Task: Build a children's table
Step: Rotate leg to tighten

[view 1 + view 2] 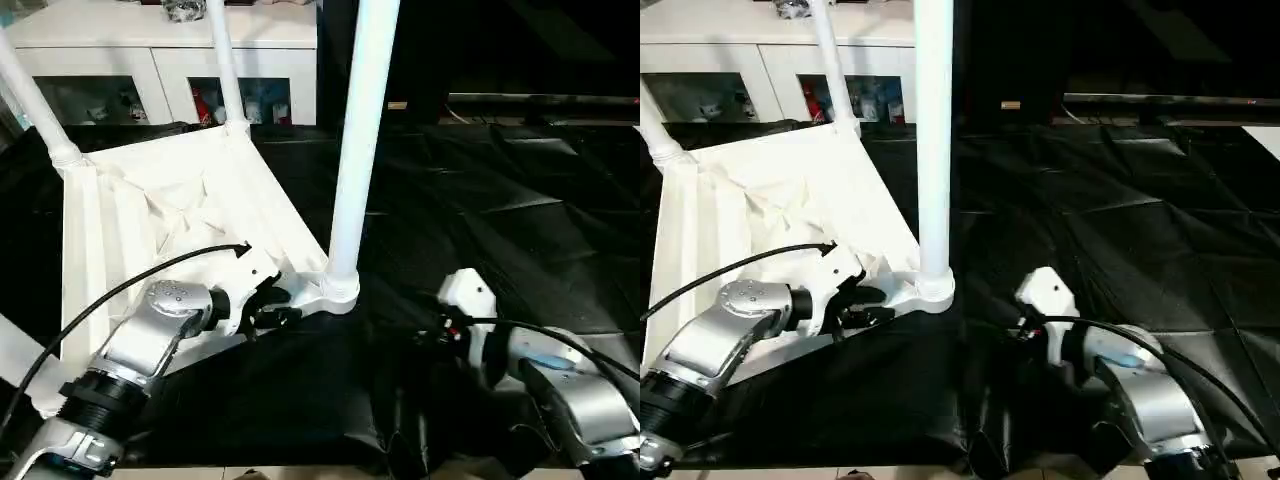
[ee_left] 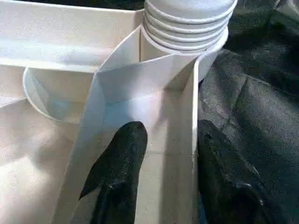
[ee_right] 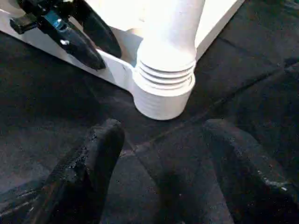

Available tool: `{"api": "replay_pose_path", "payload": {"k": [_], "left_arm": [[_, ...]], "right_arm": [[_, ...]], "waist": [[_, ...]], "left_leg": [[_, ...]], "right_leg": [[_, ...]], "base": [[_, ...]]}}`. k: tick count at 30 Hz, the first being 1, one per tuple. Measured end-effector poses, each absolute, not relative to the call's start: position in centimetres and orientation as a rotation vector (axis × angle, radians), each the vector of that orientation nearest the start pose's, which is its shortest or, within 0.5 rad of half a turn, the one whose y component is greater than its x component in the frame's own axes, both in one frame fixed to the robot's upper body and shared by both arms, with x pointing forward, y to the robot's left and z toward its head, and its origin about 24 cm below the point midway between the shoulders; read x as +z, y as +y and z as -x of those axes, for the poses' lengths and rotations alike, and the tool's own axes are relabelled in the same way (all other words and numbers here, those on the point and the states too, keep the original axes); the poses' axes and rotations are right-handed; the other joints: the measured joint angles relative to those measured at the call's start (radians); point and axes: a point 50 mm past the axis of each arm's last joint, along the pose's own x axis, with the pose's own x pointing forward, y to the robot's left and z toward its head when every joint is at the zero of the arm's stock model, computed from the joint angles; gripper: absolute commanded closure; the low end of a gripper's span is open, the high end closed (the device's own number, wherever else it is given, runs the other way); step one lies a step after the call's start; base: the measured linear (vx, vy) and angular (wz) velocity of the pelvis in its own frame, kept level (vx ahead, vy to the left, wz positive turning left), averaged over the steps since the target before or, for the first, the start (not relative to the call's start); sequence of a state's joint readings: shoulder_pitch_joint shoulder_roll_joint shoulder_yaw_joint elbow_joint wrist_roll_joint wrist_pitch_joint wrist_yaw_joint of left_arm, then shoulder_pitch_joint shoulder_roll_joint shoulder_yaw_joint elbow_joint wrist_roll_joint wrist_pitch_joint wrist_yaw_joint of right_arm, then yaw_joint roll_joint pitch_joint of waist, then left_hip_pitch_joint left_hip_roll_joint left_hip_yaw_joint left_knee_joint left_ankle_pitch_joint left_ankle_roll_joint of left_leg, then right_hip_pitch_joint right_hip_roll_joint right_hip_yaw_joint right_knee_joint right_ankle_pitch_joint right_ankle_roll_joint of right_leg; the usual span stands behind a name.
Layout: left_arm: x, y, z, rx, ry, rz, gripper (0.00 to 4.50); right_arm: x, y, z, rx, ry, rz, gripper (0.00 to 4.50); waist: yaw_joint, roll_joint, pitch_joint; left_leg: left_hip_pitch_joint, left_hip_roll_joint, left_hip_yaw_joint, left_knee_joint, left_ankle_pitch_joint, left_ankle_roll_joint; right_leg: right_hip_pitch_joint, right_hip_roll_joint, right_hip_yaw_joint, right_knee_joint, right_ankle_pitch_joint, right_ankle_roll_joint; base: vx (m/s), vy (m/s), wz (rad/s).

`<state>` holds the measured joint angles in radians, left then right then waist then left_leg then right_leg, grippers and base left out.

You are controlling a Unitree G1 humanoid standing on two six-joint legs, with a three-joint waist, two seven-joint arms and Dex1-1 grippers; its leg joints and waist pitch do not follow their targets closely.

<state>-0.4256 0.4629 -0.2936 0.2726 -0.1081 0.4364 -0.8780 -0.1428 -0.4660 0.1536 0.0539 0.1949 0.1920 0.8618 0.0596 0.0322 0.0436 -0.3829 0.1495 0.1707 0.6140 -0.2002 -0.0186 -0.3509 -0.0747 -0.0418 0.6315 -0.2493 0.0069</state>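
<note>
Tabletop, white and upside down on a surface draped in black cloth, ribbed underside facing up. Four legs stand upright in its corner sockets: the nearest leg rises from the socket closest to the robot, two further legs stand at the far corners, and the fourth stands at the near left corner.

Head views: the left hand reaches the tabletop rim just beside the nearest leg's socket; the right hand hangs over the cloth on the other side of that socket, apart from the table.

Left wrist view: the two black fingers straddle the thin rim wall of the tabletop, one inside the rim channel and one outside against the cloth, partly closed around the wall; whether they press on it cannot be told. The ribbed collar of the nearest leg sits just beyond them.

Right wrist view: the right hand's fingers are spread wide and hold nothing, pointing at the socket across bare cloth; the left hand's fingers show at the rim beside it.

Room: a white cabinet with glass doors stands behind the tabletop.
</note>
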Motion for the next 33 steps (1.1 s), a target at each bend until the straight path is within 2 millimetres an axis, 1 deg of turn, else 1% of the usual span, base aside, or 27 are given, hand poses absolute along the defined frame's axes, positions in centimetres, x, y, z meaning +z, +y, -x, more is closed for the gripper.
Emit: {"api": "replay_pose_path", "payload": {"k": [2, 4, 7, 9, 10, 12, 13, 14, 17, 19, 22, 24, 26, 29, 31, 33], "left_arm": [[4.6, 15.4, -29.9, -0.982, 0.545, -0.302, 3.04], [4.6, 15.5, -30.0, -0.978, 0.549, -0.3, 3.39], [4.6, 15.4, -30.0, -0.995, 0.553, -0.306, 3.5], [4.6, 15.5, -30.1, -0.992, 0.557, -0.314, 3.8], [4.6, 15.6, -30.1, -0.993, 0.558, -0.315, 3.87], [4.7, 15.6, -30.1, -0.998, 0.559, -0.315, 3.92], [4.7, 15.6, -30.1, -0.998, 0.559, -0.314, 4.01], [4.7, 15.7, -30.2, -0.999, 0.56, -0.314, 4.25], [4.7, 15.7, -30.1, -1.018, 0.558, -0.311, 4.31], [4.7, 15.9, -30.1, -1.026, 0.555, -0.31, 4.45], [4.7, 16.1, -30.0, -1.043, 0.546, -0.3, 4.45], [4.7, 16.4, -29.9, -1.059, 0.538, -0.303, 4.5], [4.7, 16.9, -29.6, -1.096, 0.525, -0.32, 4.5], [4.7, 17.0, -29.2, -1.159, 0.521, -0.326, 4.5], [4.7, 16.8, -29.0, -1.188, 0.514, -0.334, 4.5], [4.7, 16.7, -29.0, -1.202, 0.511, -0.342, 4.5]], "right_arm": [[4.9, -16.6, -25.7, 0.98, 0.266, 0.224, 1.33], [4.8, -16.6, -25.7, 0.987, 0.269, 0.226, 1.33], [4.7, -16.7, -25.7, 0.986, 0.275, 0.224, 1.33], [4.7, -16.7, -25.7, 0.987, 0.275, 0.226, 1.33], [4.7, -16.7, -25.7, 0.986, 0.275, 0.227, 1.33], [4.7, -16.8, -25.7, 0.986, 0.275, 0.229, 1.33], [4.7, -16.8, -25.7, 0.986, 0.275, 0.229, 1.33], [4.7, -16.8, -25.7, 0.986, 0.275, 0.229, 1.33], [4.7, -16.7, -25.7, 0.986, 0.273, 0.226, 1.33], [4.6, -16.6, -25.7, 0.987, 0.271, 0.218, 1.33], [4.4, -16.5, -25.9, 0.988, 0.267, 0.198, 1.33], [4.4, -16.5, -26.4, 0.987, 0.261, 0.188, 1.05], [4.5, -16.9, -27.1, 0.975, 0.25, 0.168, 0.95], [4.9, -17.4, -27.7, 0.986, 0.231, 0.168, 0.55], [5.0, -17.1, -28.0, 1.016, 0.218, 0.179, 0.41], [5.1, -16.8, -28.1, 1.046, 0.209, 0.192, 0.41]], "waist": [[-0.003, 0.0, 0.0], [-0.005, 0.0, 0.0], [-0.005, 0.0, 0.0], [-0.006, 0.0, 0.0], [-0.006, 0.0, 0.0], [-0.007, 0.0, 0.0], [-0.007, 0.0, 0.0], [-0.007, 0.0, 0.0], [-0.007, 0.001, 0.0], [-0.008, 0.001, 0.0], [-0.011, 0.001, -0.001], [-0.012, 0.002, -0.001], [-0.012, 0.002, -0.001], [0.001, 0.002, -0.001], [0.007, 0.002, -0.001], [0.009, 0.002, -0.001]], "left_leg": [[0.001, 0.0, 0.0, -0.001, 0.0, 0.0], [0.001, 0.0, 0.0, -0.001, 0.0, 0.0], [0.002, 0.0, 0.001, -0.003, 0.0, 0.0], [0.002, 0.0, 0.001, -0.004, 0.0, -0.001], [0.002, 0.0, 0.001, -0.004, 0.0, -0.001], [0.002, 0.0, 0.001, -0.005, 0.0, -0.001], [0.002, 0.0, 0.001, -0.005, 0.0, -0.001], [0.001, 0.0, 0.001, -0.005, 0.0, -0.001], [0.001, 0.0, 0.002, -0.006, 0.0, -0.001], [-0.001, 0.0, 0.002, -0.007, 0.0, -0.001], [-0.002, 0.0, 0.003, -0.008, 0.0, -0.001], [-0.003, 0.0, 0.004, -0.009, 0.001, 0.0], [-0.004, 0.001, 0.005, -0.01, 0.001, 0.0], [-0.005, 0.002, 0.006, -0.011, 0.004, 0.003], [-0.006, 0.002, 0.009, -0.011, 0.007, 0.008], [-0.006, 0.002, 0.011, -0.01, 0.009, 0.01]], "right_leg": [[0.0, 0.0, 0.0, 0.0, 0.001, -0.001], [0.0, 0.0, 0.0, 0.0, 0.001, -0.001], [0.0, 0.0, 0.0, 0.0, 0.001, -0.001], [-0.001, 0.0, 0.0, 0.0, 0.001, -0.001], [-0.001, 0.0, 0.0, 0.0, 0.001, -0.001], [-0.001, 0.0, 0.0, 0.0, 0.001, -0.001], [-0.002, 0.0, 0.0, 0.0, 0.001, -0.001], [-0.002, 0.0, 0.0, 0.0, 0.001, -0.001], [-0.003, 0.0, 0.0, -0.001, 0.001, -0.001], [-0.006, 0.0, 0.001, -0.001, 0.001, -0.001], [-0.008, 0.0, 0.002, 0.0, 0.001, -0.001], [-0.01, 0.0, 0.002, 0.0, 0.001, -0.001], [-0.012, 0.0, 0.002, 0.0, 0.001, -0.001], [-0.013, 0.0, 0.001, 0.0, 0.001, -0.001], [-0.014, -0.001, 0.001, 0.0, 0.001, -0.001], [-0.014, -0.003, 0.002, -0.001, 0.001, -0.001]], "base": [[0.0, 0.0, 0.0], [0.0, 0.0, 0.0], [0.0, 0.0, 0.0], [0.0, 0.0, 0.0], [0.0, 0.0, 0.0], [0.0, 0.0, 0.0], [0.0, 0.0, 0.0], [0.0, 0.0, 0.0], [0.0, 0.0, 0.0], [0.0, 0.0, 0.0], [0.0, 0.0, 0.0], [0.0, 0.0, 0.0], [0.0, 0.0, 0.0], [0.0, 0.0, 0.0], [0.0, 0.0, 0.0], [0.0, 0.0, 0.0]]}}
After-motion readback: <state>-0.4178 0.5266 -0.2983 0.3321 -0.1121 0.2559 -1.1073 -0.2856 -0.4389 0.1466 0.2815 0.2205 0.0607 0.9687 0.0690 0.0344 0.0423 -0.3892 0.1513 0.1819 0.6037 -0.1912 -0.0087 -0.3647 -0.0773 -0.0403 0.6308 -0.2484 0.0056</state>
